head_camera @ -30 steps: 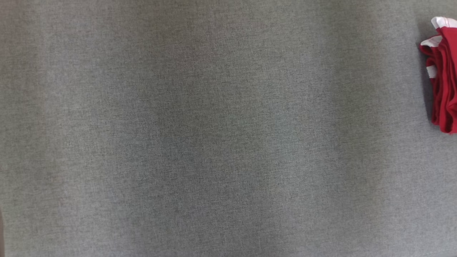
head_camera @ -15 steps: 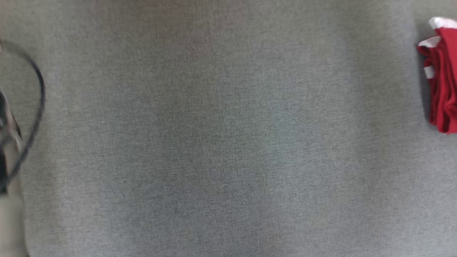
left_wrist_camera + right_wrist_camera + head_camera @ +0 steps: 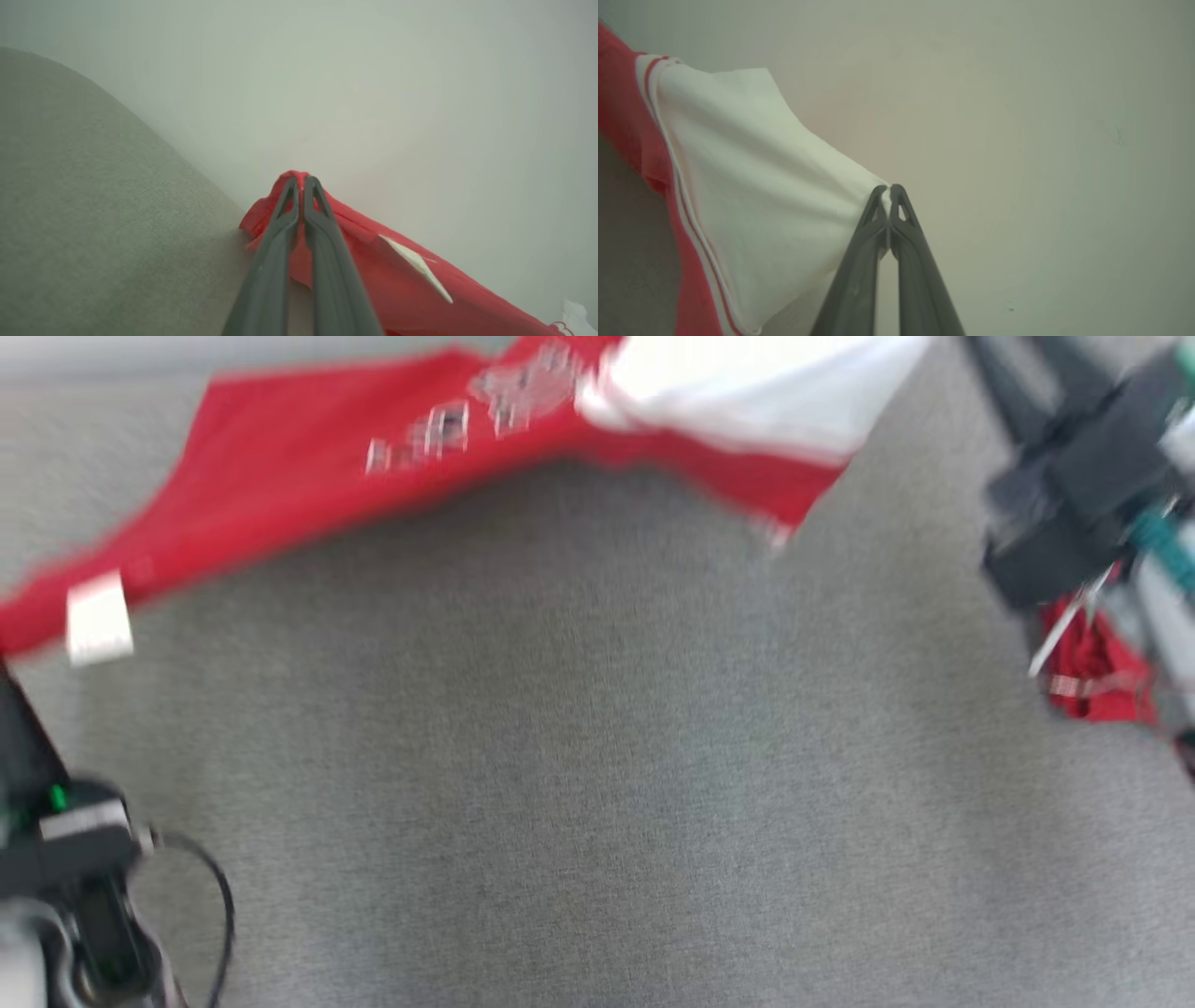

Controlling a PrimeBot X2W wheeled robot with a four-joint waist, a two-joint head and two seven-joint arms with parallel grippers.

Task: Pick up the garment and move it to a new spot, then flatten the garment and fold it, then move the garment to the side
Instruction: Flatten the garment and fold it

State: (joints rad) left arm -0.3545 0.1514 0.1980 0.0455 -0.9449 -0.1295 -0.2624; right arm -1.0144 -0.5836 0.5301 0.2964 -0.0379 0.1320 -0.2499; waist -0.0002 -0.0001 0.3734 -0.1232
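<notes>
A red garment point(image 3: 308, 467) with a white panel point(image 3: 747, 383) and a white tag hangs blurred and stretched across the top of the head view, above the grey cloth-covered table point(image 3: 597, 784). My left gripper point(image 3: 302, 179) is shut on a bunched red corner point(image 3: 373, 275) at the garment's left end. In the head view its dark body point(image 3: 75, 859) sits at the lower left. My right gripper point(image 3: 889, 189) is shut on the tip of the white panel point(image 3: 752, 186). Its body point(image 3: 1074, 513) shows at the upper right.
A second crumpled red cloth heap point(image 3: 1092, 672) lies on the table at the right, partly behind my right arm. The table's far edge runs along the top left of the head view, with a pale wall point(image 3: 373, 93) beyond it.
Both arms have swung into the head view with the red and white garment spread between them. The red heap sits lower and further left in the picture, so the camera has shifted.
</notes>
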